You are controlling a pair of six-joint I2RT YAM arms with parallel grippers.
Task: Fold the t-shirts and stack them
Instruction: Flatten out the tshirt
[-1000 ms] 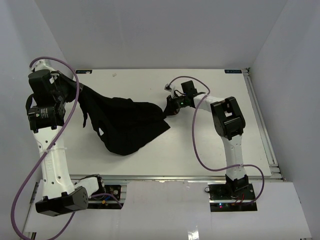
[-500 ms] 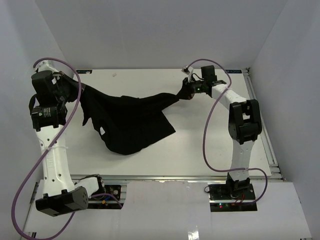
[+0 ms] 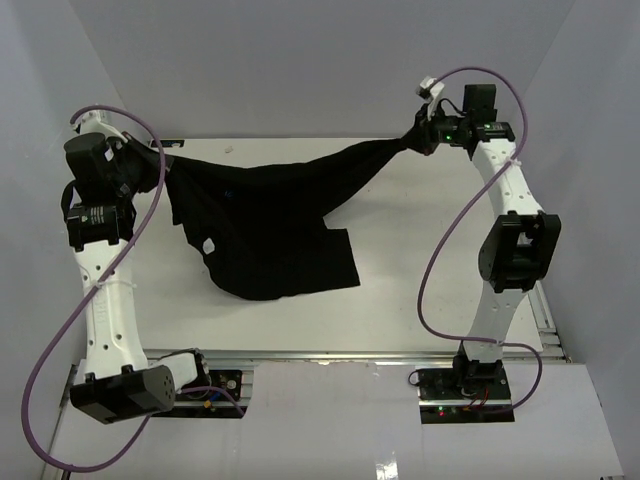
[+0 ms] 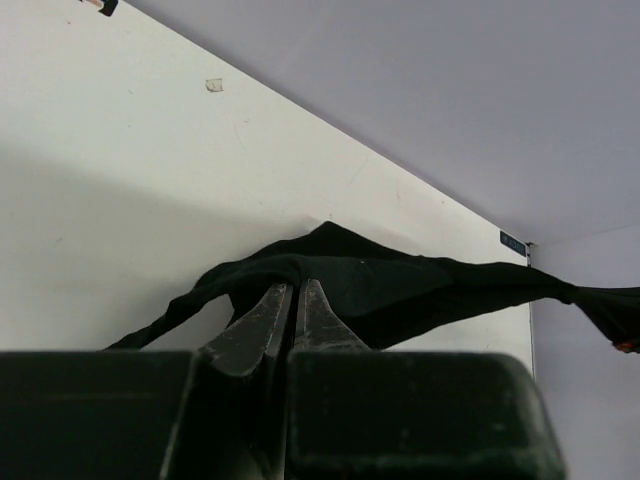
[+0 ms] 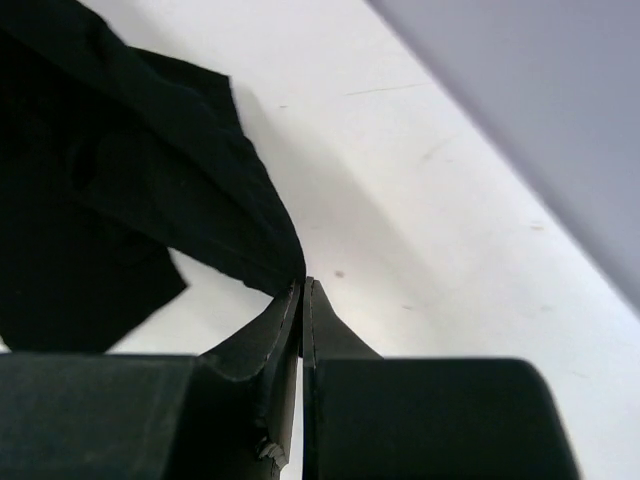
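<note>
1. Between the two sets of fingers, a black t-shirt hangs stretched above the white desk. Its top edge runs taut from the left fingers across to the right fingers. The rest sags below that line, and the loose lower part spreads on the desk nearer than both.
2. The left fingers are pressed together on a fold of the cloth. The right fingers are pinched tight on a thin bit of the black edge.
3. Plain pale walls rise just beyond both sets of fingers. Purple cables loop off each arm; the right one hangs nearer than the right fingers, over bare desk and apart from the shirt. A small blue label sits on the far desk edge beside the right fingers.
4. A second ago the right fingers were low near the middle of the desk, against a bunched shirt. They are now up at the far right corner and the cloth is drawn out long. The left fingers have kept their far-left spot.
5. From above, the left fingers are hidden by their own arm and the cloth. Which part of the shirt each side holds cannot be told. A white spot on the cloth is too small to identify.
</note>
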